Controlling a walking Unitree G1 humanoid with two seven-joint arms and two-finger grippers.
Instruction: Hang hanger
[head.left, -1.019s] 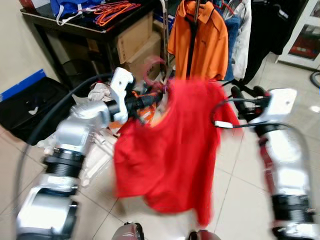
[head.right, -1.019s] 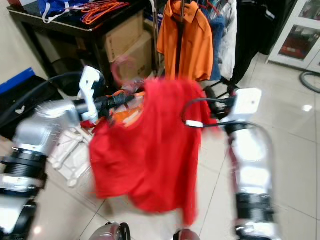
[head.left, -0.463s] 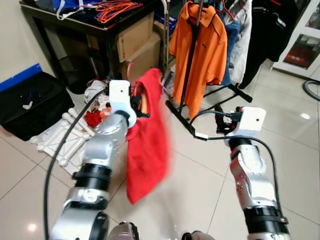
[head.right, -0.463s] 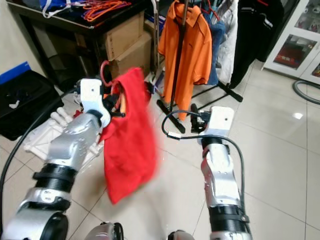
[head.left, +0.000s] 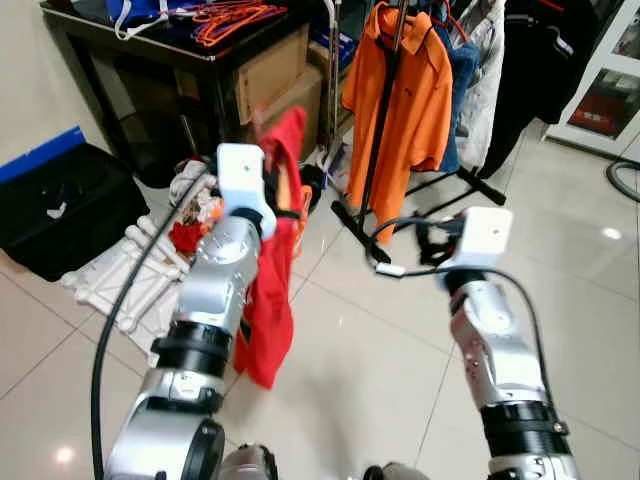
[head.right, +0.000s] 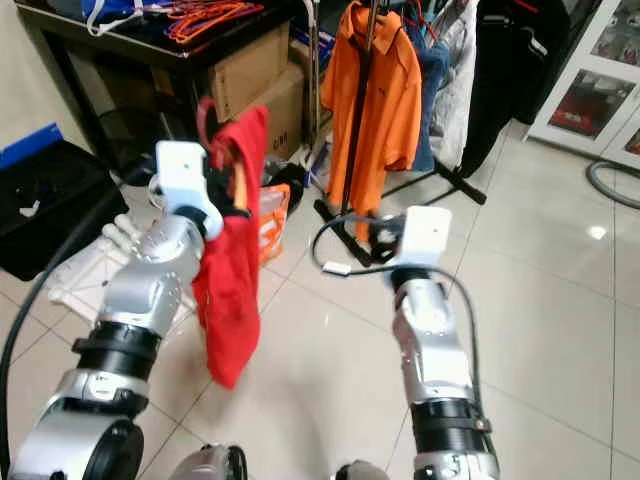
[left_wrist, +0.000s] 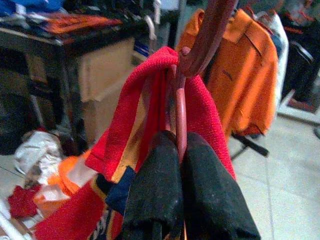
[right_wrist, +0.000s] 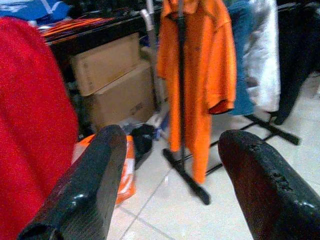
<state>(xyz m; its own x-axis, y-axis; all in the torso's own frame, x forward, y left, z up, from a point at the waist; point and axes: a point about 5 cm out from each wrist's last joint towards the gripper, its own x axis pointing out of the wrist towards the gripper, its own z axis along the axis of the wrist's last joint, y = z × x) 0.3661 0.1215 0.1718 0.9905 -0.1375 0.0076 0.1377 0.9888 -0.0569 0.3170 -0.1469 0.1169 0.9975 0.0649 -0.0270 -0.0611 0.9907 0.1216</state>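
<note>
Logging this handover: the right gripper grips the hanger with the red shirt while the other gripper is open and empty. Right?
Wrong arm. The left gripper grips the hanger carrying the red shirt; the right gripper is open and empty. The left wrist view shows the grip.

**Clutter around the clothes rack**

An orange polo shirt is hanging on a black rack standing on the pale tiled floor, with blue, white and dark garments hanging just behind it. Cardboard boxes are sitting under a dark table, on which orange hangers are lying. A black bag is lying by the wall, near a white folded frame.
</note>
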